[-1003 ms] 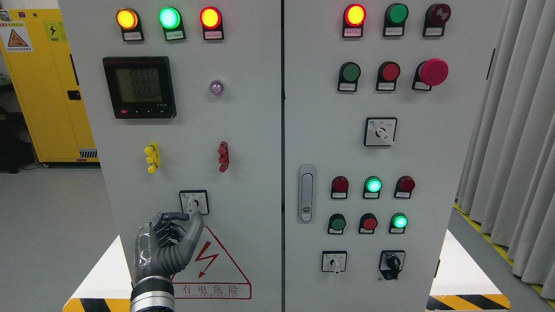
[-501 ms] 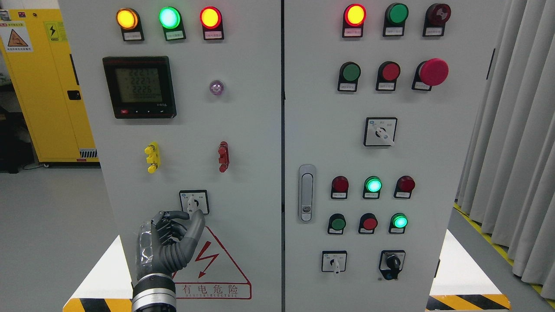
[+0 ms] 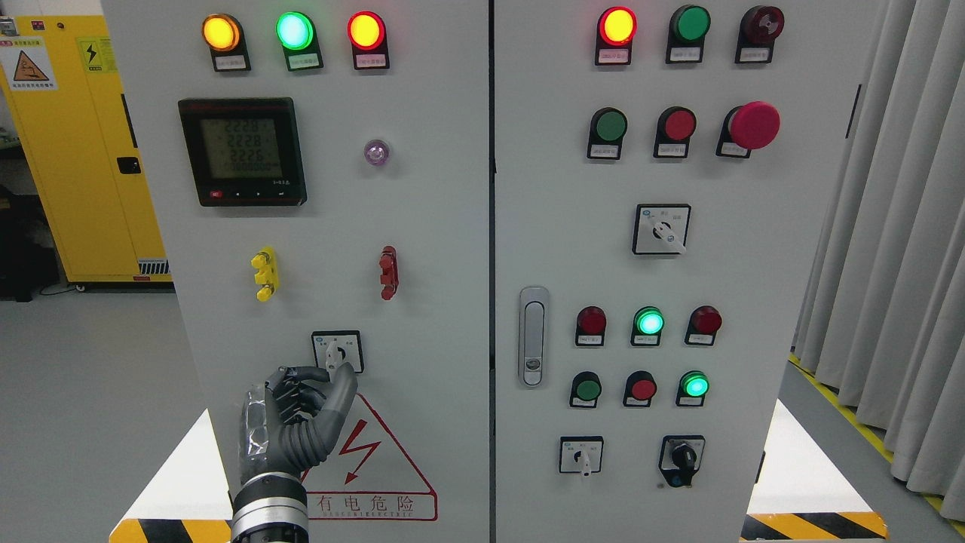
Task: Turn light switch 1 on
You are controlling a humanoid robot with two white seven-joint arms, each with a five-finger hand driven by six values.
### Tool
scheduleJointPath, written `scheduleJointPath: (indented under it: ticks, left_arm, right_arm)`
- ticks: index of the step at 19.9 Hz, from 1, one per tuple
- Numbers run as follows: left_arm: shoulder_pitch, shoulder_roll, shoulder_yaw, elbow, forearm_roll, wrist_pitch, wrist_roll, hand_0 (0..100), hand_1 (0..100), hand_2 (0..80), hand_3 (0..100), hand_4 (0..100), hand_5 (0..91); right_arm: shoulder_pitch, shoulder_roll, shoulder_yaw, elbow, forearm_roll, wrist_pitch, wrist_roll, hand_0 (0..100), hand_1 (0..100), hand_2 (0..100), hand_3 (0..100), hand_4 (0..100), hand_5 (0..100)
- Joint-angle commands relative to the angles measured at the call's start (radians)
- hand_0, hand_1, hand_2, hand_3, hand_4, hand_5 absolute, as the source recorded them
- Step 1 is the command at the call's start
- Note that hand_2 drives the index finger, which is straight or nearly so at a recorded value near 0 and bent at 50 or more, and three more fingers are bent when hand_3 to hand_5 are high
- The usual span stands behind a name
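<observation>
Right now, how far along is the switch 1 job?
Done: the left hand is raised to the left cabinet door, just below the rotary switch. In hand: its fingers are curled, the thumb tip at the switch's lower edge; a grip on the white knob isn't visible. Left: grasping and turning the knob. The right arm is out of view.

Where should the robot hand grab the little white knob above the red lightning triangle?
Pinch the white lever of the rotary switch by its narrow sides, coming from below, where the left hand already is. The lever sticks out and points down, so probably thumb and finger fit either side.
</observation>
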Motion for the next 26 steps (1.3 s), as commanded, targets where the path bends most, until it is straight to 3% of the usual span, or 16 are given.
scheduleJointPath:
  ticks: [1,26]
  left_arm:
    - [-0.005,-0.002,-0.001,0.006,0.0,0.0,0.001,30,70,57.2,88,86,82.4]
    - [-0.014,-0.007,-0.001,0.013,-0.003,0.002,0.001,30,65,59.2,89,87,82.6]
  right_arm:
    - [0.0,0.0,0.0,0.0,0.0,0.0,-0.001,0,50,4,0,0,0]
    - [0.0,0.0,0.0,0.0,0.0,0.0,0.001,0,50,4,0,0,0]
